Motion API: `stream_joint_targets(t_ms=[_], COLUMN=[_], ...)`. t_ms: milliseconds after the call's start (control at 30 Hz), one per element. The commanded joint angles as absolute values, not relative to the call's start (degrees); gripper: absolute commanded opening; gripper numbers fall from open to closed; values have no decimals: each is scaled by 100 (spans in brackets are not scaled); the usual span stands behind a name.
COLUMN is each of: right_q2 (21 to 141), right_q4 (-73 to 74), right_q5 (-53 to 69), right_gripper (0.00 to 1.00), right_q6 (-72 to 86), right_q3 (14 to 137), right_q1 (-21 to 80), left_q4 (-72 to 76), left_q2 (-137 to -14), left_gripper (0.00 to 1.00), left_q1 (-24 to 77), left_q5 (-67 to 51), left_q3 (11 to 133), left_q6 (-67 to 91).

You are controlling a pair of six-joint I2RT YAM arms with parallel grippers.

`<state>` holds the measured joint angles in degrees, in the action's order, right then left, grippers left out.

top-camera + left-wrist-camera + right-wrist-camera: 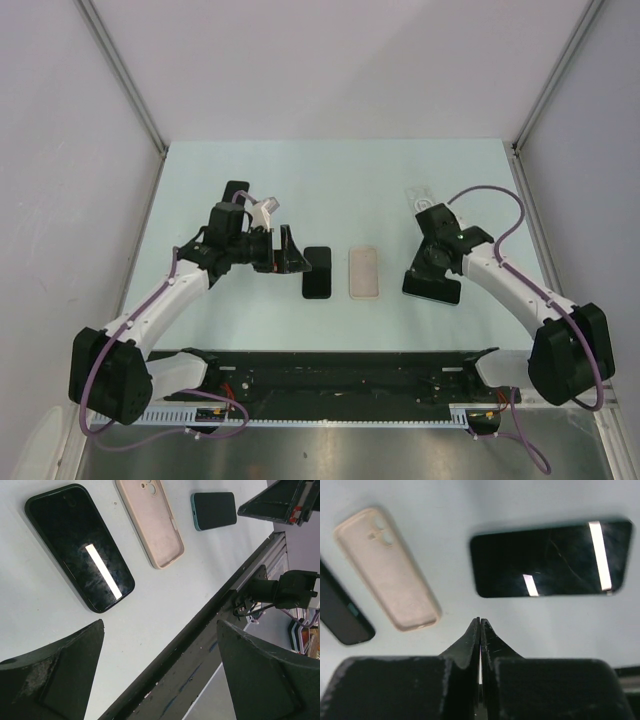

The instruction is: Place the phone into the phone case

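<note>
phone (80,547): glossy screen | phone case (150,520): matt, smooth | table (30,610): matt

Pale mint surface (330,170) lying flat, evenly lit; white walls (340,60) enclosing it far, left and right; metal posts (123,75) rising at far corners; black rail (340,372) running along near edge.

A robotics lab test cell: plain white panel walls (330,60), aluminium corner posts (120,70), pale green table (330,170), black mounting rail (340,375).
</note>
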<state>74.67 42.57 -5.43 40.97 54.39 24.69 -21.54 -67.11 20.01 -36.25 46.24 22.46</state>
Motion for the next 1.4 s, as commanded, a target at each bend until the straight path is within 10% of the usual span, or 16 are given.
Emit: stream_joint_targets(t_ms=[0,1367], right_q2=[7207,8489], right_q4=[5325,2805], right_q5=[-1739,-2102], right_gripper=[0,0], right_q6=[6221,5134], right_q3=[5134,4113], right_q1=[2356,413], left_q4=[-2021,-2021], left_q2=[-6557,-6627], left_gripper=[97,97], left_q1=[1969,1960], left_q5=[-3770,-3735], left_q3=[4605,4605], left_q6=[2241,2232])
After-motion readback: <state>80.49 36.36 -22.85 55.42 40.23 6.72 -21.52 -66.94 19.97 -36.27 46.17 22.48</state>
